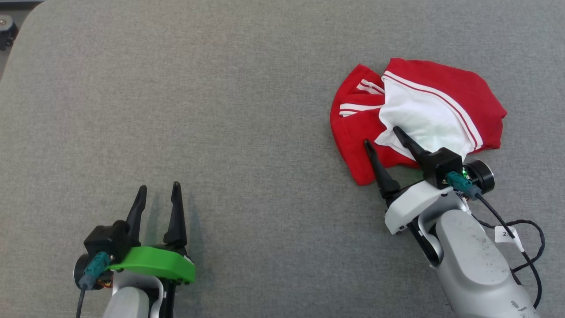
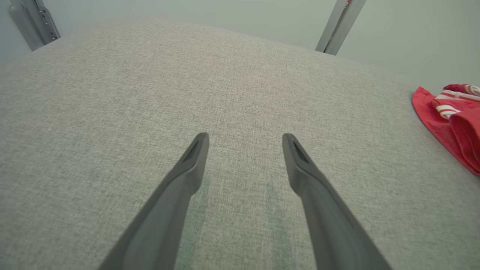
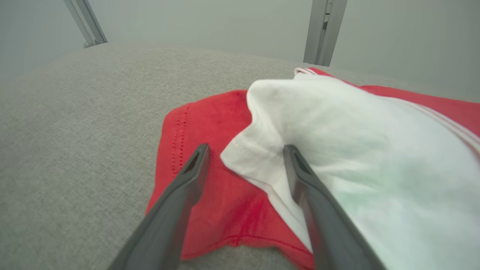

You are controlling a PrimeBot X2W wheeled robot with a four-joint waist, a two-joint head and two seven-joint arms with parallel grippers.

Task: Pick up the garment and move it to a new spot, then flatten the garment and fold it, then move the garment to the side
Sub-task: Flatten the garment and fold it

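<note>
The garment (image 1: 441, 92) is a crumpled red piece with white stripes and a white inner layer, lying at the right of the grey padded surface. My right gripper (image 1: 382, 135) is open just over its near edge, one finger above the red cloth and the other over the white fold. In the right wrist view the garment (image 3: 217, 131) lies under and between the spread fingers of the right gripper (image 3: 245, 150), with nothing pinched. My left gripper (image 1: 159, 190) rests open at the lower left, far from the cloth. The left wrist view has the left gripper (image 2: 245, 138) over bare fabric, the garment (image 2: 450, 120) at its right edge.
The grey padded surface (image 1: 220, 110) spreads wide to the left and middle. Its rounded corner is at the upper left, with a dark piece of equipment (image 1: 6, 31) beyond it. Metal posts (image 3: 322, 33) stand behind the far edge. A black cable (image 1: 521, 238) loops off my right wrist.
</note>
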